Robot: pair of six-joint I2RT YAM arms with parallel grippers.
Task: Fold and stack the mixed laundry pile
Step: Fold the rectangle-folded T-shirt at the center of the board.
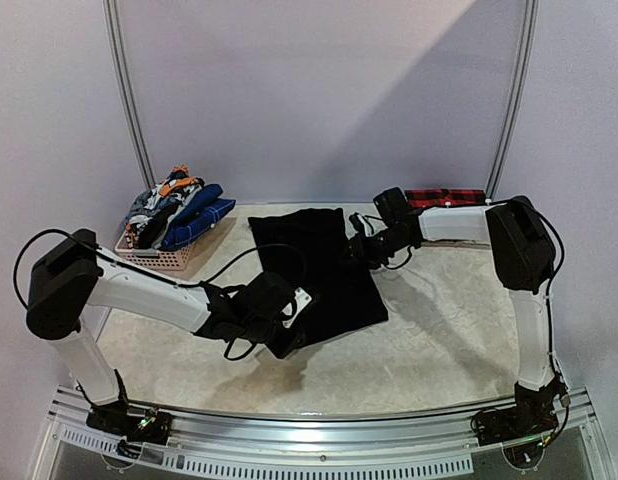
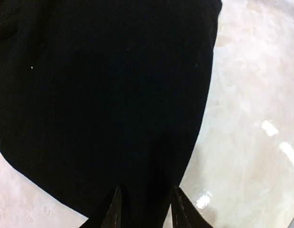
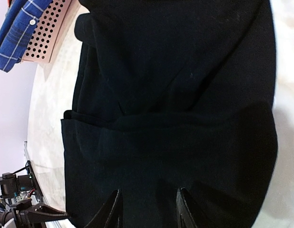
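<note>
Black trousers (image 1: 317,268) lie folded flat in the middle of the table. The rest of the mixed laundry pile (image 1: 177,208), with a blue plaid shirt (image 3: 17,29) at its right side, fills the pale basket (image 1: 157,258) at the far left. My left gripper (image 1: 292,330) sits at the trousers' near-left corner. In the left wrist view the left gripper (image 2: 147,189) is partly closed, with black cloth (image 2: 113,95) under and between its fingers. My right gripper (image 1: 355,248) is at the trousers' far right edge. In the right wrist view the right gripper (image 3: 150,190) is partly closed over the cloth (image 3: 175,95).
A folded red plaid piece (image 1: 444,197) lies at the back right near the right arm's elbow. The perforated basket (image 3: 44,33) stands close to the trousers' far-left corner. Pale marbled tabletop (image 1: 449,330) shows to the right and in front of the trousers.
</note>
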